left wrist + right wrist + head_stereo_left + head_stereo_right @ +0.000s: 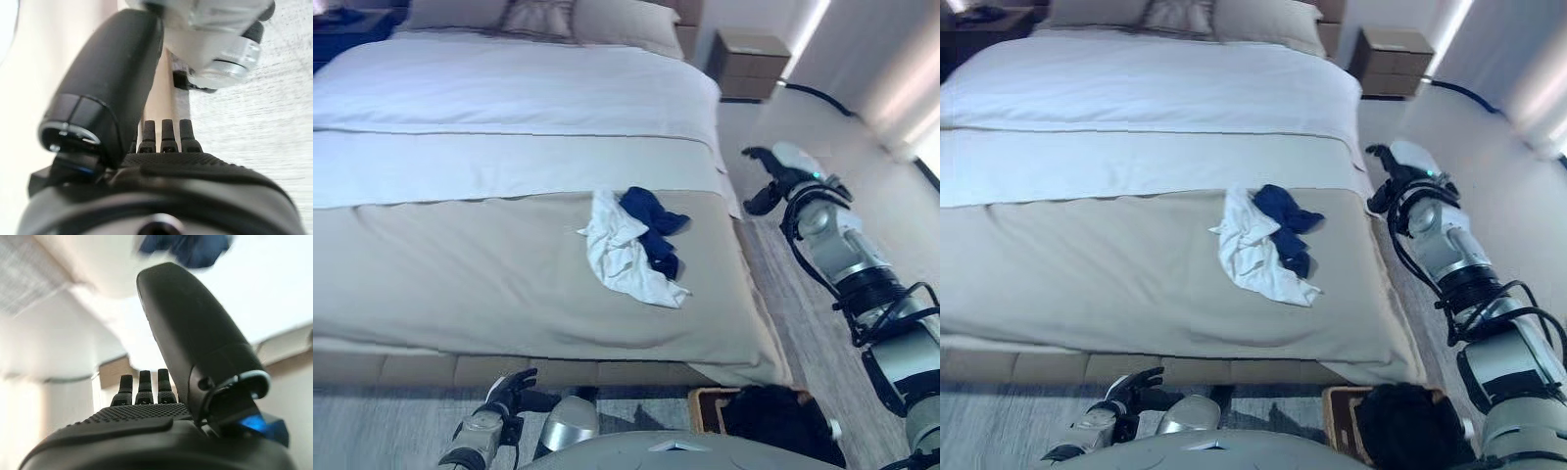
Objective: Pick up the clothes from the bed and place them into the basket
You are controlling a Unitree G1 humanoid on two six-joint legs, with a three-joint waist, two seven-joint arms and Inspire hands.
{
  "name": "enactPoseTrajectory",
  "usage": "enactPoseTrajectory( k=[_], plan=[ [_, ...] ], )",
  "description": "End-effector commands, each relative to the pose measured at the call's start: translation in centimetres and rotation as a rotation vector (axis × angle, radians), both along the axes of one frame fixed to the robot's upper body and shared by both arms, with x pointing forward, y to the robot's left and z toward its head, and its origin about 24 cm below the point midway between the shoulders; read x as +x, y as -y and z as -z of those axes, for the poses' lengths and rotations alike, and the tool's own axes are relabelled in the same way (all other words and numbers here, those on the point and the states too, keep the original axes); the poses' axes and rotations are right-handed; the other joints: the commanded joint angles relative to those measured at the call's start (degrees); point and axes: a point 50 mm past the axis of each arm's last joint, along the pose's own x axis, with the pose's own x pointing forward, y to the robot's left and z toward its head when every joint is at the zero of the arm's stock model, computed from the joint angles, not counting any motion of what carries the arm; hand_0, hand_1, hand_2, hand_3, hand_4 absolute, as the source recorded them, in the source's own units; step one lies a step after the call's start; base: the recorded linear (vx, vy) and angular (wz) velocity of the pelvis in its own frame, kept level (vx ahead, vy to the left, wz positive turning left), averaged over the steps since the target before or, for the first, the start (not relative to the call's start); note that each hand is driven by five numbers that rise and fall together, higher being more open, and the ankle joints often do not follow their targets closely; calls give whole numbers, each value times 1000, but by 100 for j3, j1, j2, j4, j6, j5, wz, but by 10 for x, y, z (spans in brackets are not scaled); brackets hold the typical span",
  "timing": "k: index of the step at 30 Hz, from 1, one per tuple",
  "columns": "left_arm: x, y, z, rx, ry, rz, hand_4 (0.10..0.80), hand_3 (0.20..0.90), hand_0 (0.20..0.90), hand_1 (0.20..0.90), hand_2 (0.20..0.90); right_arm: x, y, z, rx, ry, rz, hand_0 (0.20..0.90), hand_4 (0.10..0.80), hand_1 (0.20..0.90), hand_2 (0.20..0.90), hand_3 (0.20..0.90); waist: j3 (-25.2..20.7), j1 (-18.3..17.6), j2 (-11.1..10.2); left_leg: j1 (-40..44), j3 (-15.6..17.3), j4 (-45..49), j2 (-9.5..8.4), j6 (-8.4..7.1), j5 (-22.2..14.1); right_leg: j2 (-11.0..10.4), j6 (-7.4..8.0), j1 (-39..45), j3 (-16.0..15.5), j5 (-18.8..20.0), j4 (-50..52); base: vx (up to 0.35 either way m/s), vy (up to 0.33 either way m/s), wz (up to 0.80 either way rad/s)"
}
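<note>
A white garment (626,257) and a dark blue garment (651,220) lie crumpled together on the beige cover of the bed (460,274), near its right side. My right hand (773,176) is open and empty, raised beside the bed's right edge, to the right of the clothes and apart from them. Its wrist view shows straight fingers (144,387) and the blue garment (186,247) beyond. My left hand (509,387) is open and empty, low at the foot of the bed. The basket (705,406) stands on the floor at the lower right with dark clothing (783,421) in it.
Pillows (543,18) lie at the head of the bed. A brown nightstand (749,64) stands at the far right. A dark blue thing (342,24) sits at the far left. Open floor (842,147) runs along the bed's right side.
</note>
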Motion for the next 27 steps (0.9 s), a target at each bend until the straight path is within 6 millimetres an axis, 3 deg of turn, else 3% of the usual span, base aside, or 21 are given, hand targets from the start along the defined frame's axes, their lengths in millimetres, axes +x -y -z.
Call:
enactPoseTrajectory(
  k=[1, 5, 6, 10, 12, 16, 17, 19, 21, 27],
  plan=[
    [2, -30, -11, 104, 3, 45, 800, 900, 900, 900, 900, 14, -16, -52, 10, 270, -77, 900, 800, 900, 900, 900, -59, 573, -216, 16, -123, 19, -128, 151, -419, 70, -346, 27, -351, -238, 429, -6, -12, 78],
    [-18, -42, -7, 138, -56, -17, 800, 900, 900, 900, 900, 3, -5, -8, 79, 77, -13, 900, 800, 900, 900, 900, -162, 739, -250, -13, -455, 39, -175, 83, -428, 68, -442, 82, -580, -460, 624, 113, 79, 56],
    [-33, -48, -5, 155, -103, -35, 800, 900, 900, 900, 900, -5, 4, 14, 91, -10, 19, 900, 800, 900, 900, 900, -198, 788, -235, 30, -604, 71, -191, 69, -453, 39, -491, 110, -636, -561, 805, 251, 148, 47],
    [-71, -56, -1, 156, -197, -83, 800, 900, 900, 900, 900, -11, 9, 41, -83, -126, 32, 900, 800, 900, 900, 900, -204, 846, -123, 61, -834, 167, -225, 137, -485, -138, -447, 146, -608, -778, 1269, 209, 202, 51],
    [-71, -53, 1, 123, -191, -106, 800, 900, 900, 900, 900, 3, -3, 29, -184, -107, 16, 900, 800, 900, 900, 900, -99, 880, -77, -198, -726, 199, -221, 163, -400, -238, -368, 14, -583, -828, 1380, -94, 196, 27],
    [-37, -44, -2, 57, -70, -102, 800, 900, 900, 900, 900, 34, -24, -14, -327, 0, 22, 900, 800, 900, 900, 900, 502, 978, -53, -764, -545, 205, -135, 211, -167, -374, -250, -538, -573, -719, 1482, -248, 49, -4],
    [-33, -43, -2, 52, -57, -93, 800, 900, 900, 900, 900, 36, -25, -17, -339, 5, 27, 900, 800, 900, 900, 900, 558, 992, -59, -795, -539, 203, -126, 213, -152, -378, -248, -573, -580, -709, 1486, -155, -57, -19],
    [0, -38, -12, 37, 56, -5, 800, 900, 900, 900, 900, 45, -23, -46, -370, 63, 85, 900, 800, 900, 900, 900, 995, 1139, -131, -1140, -548, 267, -117, 242, -104, -400, -226, -862, -637, -601, 1516, -137, -99, -9],
    [23, -32, -20, 19, 131, 54, 800, 900, 900, 900, 900, 49, -21, -62, -375, 80, 121, 900, 800, 900, 900, 900, 1221, 1222, -124, -1353, -562, 325, -117, 265, -88, -448, -223, -1089, -716, -532, 1622, -83, -38, 3],
    [73, -9, -46, -46, 351, 140, 800, 900, 900, 900, 900, 52, -16, -90, -380, 149, 175, 900, 800, 900, 900, 900, 1788, 1352, -82, -1917, -542, 670, -194, 386, -121, -640, -130, -1650, -888, -303, 1984, 0, 36, 4]
  ],
)
